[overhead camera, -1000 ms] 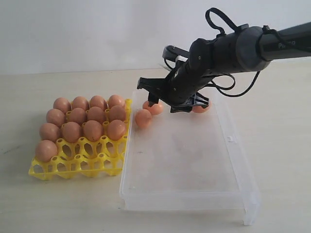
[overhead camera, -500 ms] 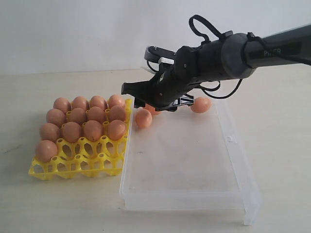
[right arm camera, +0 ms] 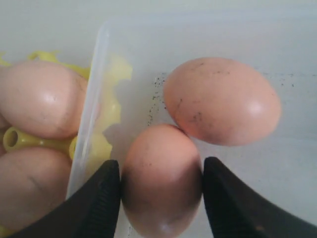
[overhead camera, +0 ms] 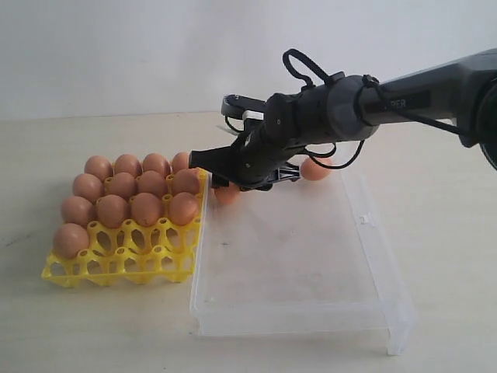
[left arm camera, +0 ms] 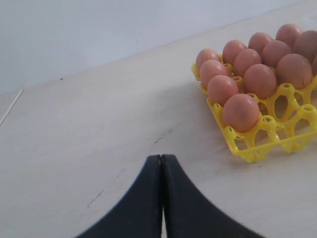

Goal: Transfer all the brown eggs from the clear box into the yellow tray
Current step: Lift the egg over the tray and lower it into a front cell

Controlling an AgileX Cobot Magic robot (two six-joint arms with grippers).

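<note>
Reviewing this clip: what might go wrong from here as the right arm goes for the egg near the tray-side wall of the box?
1. The right gripper straddles a brown egg that touches a second egg. Closing or lifting may nudge that neighbour and send it rolling.
2. The straddled egg lies close to the clear box wall beside the yellow tray. The finger nearest that wall might catch it and shift the box or tray.

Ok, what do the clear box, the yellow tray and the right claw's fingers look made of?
Clear box: thin transparent plastic, slightly frosted; the table shows through it. Yellow tray: glossy moulded plastic, probably rigid, with one uniform bright colour. Right claw fingers: matte black, plastic or rubber; I cannot tell which.
</note>
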